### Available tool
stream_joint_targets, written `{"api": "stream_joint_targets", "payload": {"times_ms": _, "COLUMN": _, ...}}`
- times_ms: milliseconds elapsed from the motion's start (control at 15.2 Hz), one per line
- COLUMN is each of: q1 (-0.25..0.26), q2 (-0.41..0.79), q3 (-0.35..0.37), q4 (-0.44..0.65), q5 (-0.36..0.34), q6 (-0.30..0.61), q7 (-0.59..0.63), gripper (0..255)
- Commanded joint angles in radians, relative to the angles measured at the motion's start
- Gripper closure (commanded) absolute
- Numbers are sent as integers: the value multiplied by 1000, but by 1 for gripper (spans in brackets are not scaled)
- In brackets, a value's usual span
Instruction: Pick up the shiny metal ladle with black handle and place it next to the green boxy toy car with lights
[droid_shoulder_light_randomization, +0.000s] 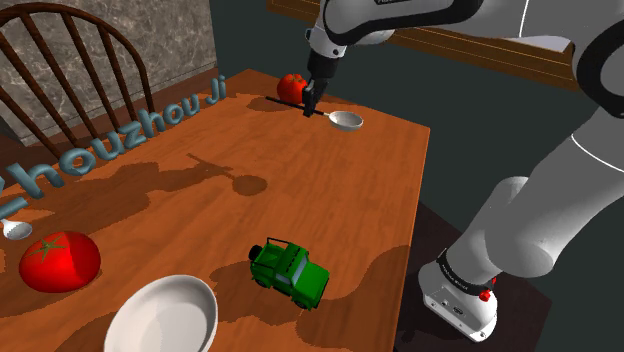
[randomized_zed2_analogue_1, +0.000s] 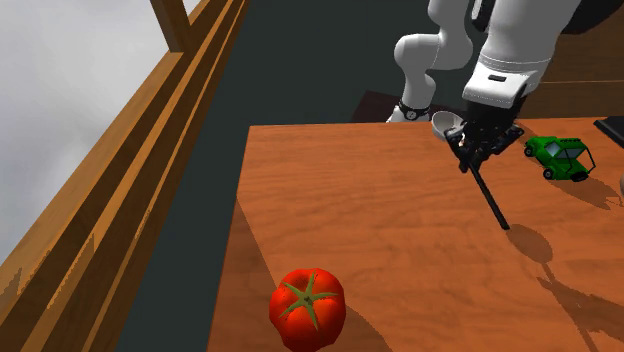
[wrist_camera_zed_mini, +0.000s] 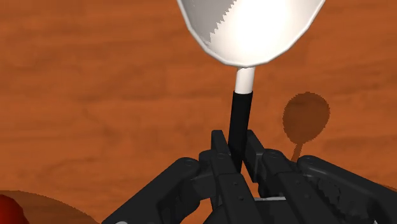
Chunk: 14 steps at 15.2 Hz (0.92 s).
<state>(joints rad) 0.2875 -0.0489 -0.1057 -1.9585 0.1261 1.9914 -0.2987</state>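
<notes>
At the far end of the table (droid_shoulder_light_randomization: 380, 200) you see the gripper (droid_shoulder_light_randomization: 311, 104) pointing down, clasping the black handle of the ladle (droid_shoulder_light_randomization: 347, 121). The ladle's pale scoop juts toward the view's right, and a small tomato (droid_shoulder_light_randomization: 291, 86) sits just behind the gripper. Nearer you, the green toy car (droid_shoulder_light_randomization: 290, 270) stands well apart from the ladle, with a white bowl (droid_shoulder_light_randomization: 165, 318) to its left and a larger tomato (droid_shoulder_light_randomization: 58, 260) beyond that. A wooden chair (droid_shoulder_light_randomization: 70, 60) stands at the upper left.

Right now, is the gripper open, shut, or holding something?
The gripper is shut on the ladle, clasping its black handle.
</notes>
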Motion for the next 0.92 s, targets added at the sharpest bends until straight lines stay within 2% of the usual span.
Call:
{"api": "stream_joint_targets", "payload": {"times_ms": 0, "q1": 23, "q2": -17, "q3": 26, "q4": -21, "q5": -5, "q6": 10, "q7": 52, "gripper": 255}}
{"api": "stream_joint_targets", "payload": {"times_ms": 462, "q1": 100, "q2": -33, "q3": 118, "q4": -44, "q5": -15, "q6": 35, "q7": 223, "gripper": 255}}
{"api": "stream_joint_targets", "payload": {"times_ms": 858, "q1": 166, "q2": -10, "q3": 197, "q4": -20, "q5": -28, "q6": 48, "q7": 372, "gripper": 255}}
